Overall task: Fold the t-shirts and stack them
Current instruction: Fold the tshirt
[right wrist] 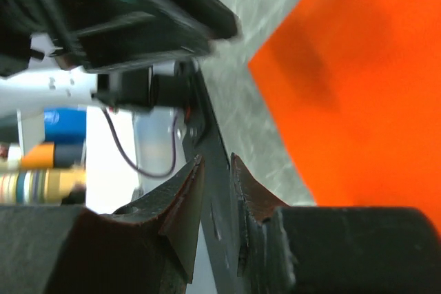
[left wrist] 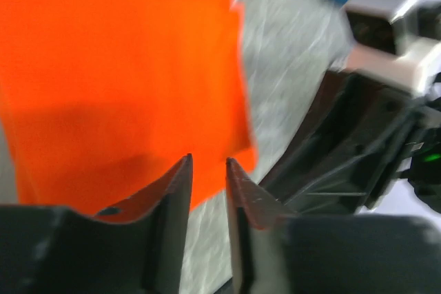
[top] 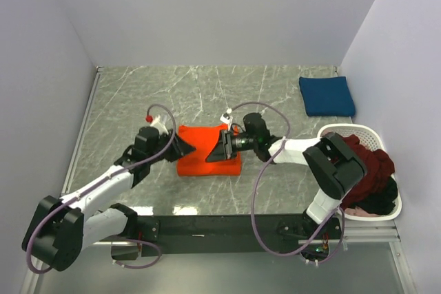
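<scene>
A bright orange t-shirt [top: 207,162] [left wrist: 117,80] [right wrist: 372,87] lies folded flat in the middle of the marbled table. My left gripper [top: 183,147] [left wrist: 209,162] is at its left edge, jaws a narrow gap apart with nothing between them. My right gripper [top: 218,151] [right wrist: 216,160] hovers over the shirt's right part, jaws also slightly apart and holding nothing. A navy blue t-shirt [top: 326,96] lies folded at the back right. Dark maroon [top: 372,166] and black [top: 379,201] t-shirts are heaped in the basket.
The white oval basket [top: 344,129] stands at the right edge of the table, beside the right arm's base. Grey walls close in the back and both sides. The two wrists face each other closely over the orange shirt.
</scene>
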You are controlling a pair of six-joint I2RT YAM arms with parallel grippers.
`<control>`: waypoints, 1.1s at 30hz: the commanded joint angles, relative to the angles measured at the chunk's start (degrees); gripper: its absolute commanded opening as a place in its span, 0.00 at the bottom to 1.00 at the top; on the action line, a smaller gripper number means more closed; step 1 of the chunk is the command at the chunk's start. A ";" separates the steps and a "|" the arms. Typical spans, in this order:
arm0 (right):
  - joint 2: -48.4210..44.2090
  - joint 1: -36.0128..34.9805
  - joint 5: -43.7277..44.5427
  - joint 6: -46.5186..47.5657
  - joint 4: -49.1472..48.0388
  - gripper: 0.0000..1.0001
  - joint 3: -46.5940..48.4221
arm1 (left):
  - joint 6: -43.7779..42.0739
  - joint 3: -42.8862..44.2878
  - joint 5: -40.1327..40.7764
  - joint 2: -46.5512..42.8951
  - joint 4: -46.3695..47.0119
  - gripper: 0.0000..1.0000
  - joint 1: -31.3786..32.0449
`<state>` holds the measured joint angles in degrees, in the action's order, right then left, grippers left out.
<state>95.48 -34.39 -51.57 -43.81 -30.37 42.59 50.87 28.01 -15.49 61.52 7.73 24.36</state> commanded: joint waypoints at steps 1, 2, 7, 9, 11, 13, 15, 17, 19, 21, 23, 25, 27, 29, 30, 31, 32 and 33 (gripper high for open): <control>3.11 -2.60 -0.46 1.62 0.04 0.28 -0.58 | 4.13 -4.97 -2.79 -1.31 -1.76 0.27 1.04; 4.70 -2.96 -0.63 1.80 0.22 0.27 -0.32 | 4.84 -7.33 -3.06 -1.31 -1.14 0.19 1.04; 16.64 -2.79 -3.10 -5.31 -11.19 0.23 -2.50 | 8.27 -12.36 -1.04 1.66 2.37 0.04 0.43; 19.12 -1.74 -3.53 -7.07 -12.60 0.21 -2.42 | 9.24 -14.99 -1.91 4.47 4.30 0.01 -2.02; 21.06 0.10 -3.54 -9.35 -14.01 0.21 -3.21 | 10.04 -17.54 -3.66 6.59 7.03 0.01 -5.18; 21.50 1.51 -2.75 -10.06 -15.07 0.20 -4.70 | 10.30 -19.04 -6.22 9.05 8.44 0.01 -10.11; 21.33 3.53 -2.92 -11.55 -17.34 0.20 -6.02 | 10.12 -20.10 -7.01 10.28 9.15 0.01 -11.96; 19.75 4.76 -3.71 -12.35 -19.37 0.20 -8.04 | 10.04 -20.01 -7.54 10.03 8.54 0.01 -12.23; 15.90 5.38 -3.45 -10.78 -17.02 0.20 -9.01 | 9.77 -19.75 -6.67 8.28 7.14 0.01 -12.23; 12.90 5.82 -2.14 -6.13 -9.50 0.20 -8.93 | 9.42 -19.05 -6.23 5.39 4.25 0.01 -12.23; 8.94 6.09 -1.08 -0.96 -4.11 0.20 -8.40 | 9.07 -18.61 -5.35 3.01 2.48 0.01 -12.23; 6.31 6.00 -1.68 1.44 1.35 0.20 -8.05 | 8.55 -18.25 -4.91 -0.32 -0.33 0.01 -12.23; 5.42 6.09 -4.66 2.68 2.24 0.20 -8.14 | 8.11 -17.64 -3.77 -2.88 -2.18 0.01 -12.23; 5.59 6.09 -5.21 4.95 4.52 0.20 -7.70 | 7.93 -17.64 -3.33 -3.94 -3.68 0.01 -12.23; 6.11 6.09 -4.77 6.27 8.79 0.20 -7.35 | 8.01 -17.81 -2.89 -4.38 -3.86 0.01 -12.23; 7.95 6.09 -3.46 7.76 10.75 0.20 -6.47 | 8.36 -18.34 -2.71 -4.47 -3.69 0.01 -12.23; 9.10 6.87 -3.27 7.17 11.55 0.20 -6.47 | 8.63 -18.60 -2.62 -4.39 -3.42 0.01 -12.23; 10.41 7.58 -3.71 6.12 9.13 0.20 -6.81 | 8.80 -18.78 -2.45 -3.87 -3.07 0.01 -12.32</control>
<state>103.33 -28.21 -55.37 -40.80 -26.00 34.85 60.51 9.63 -19.90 57.74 5.96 12.40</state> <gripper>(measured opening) 0.201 0.013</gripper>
